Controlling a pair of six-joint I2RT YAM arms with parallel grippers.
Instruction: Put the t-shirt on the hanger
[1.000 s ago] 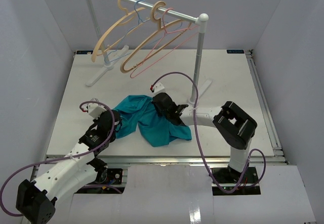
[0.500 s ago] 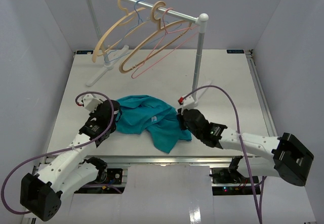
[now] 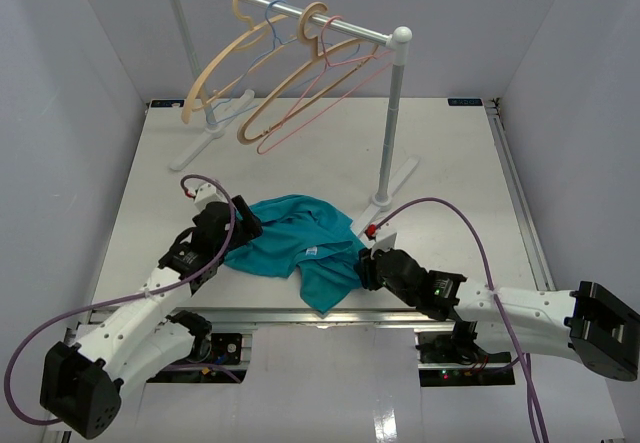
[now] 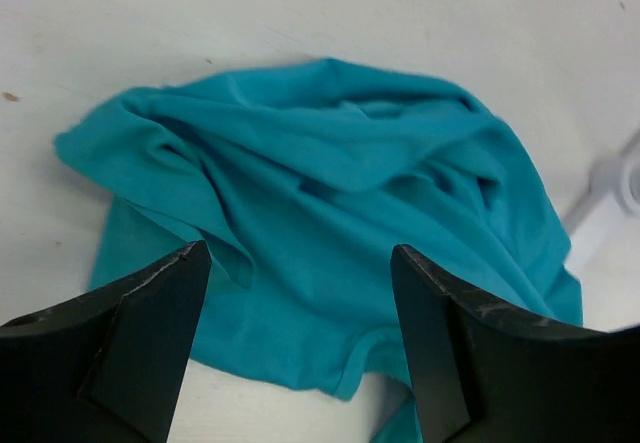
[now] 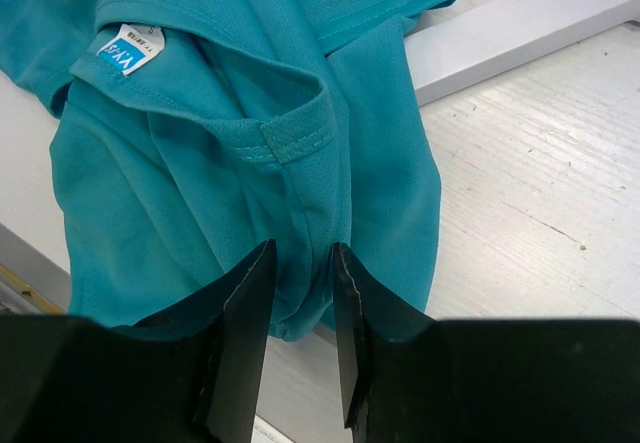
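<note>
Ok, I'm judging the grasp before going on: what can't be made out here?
- Right wrist: whether the right gripper pinches the t-shirt; its fingers hide contact.
- Top external: the pink hanger hook, overlapped by a beige hanger.
- Right wrist: the label print, too small.

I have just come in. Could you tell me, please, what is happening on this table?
A crumpled teal fabric t-shirt lies on the white table. The right gripper is partly open around a fold at the shirt's near right part. The left gripper is open just above the shirt's left side, holding nothing. The thin pink wire hanger hangs on the white rail at the back, untouched, so the shirt is not yet on it.
</note>
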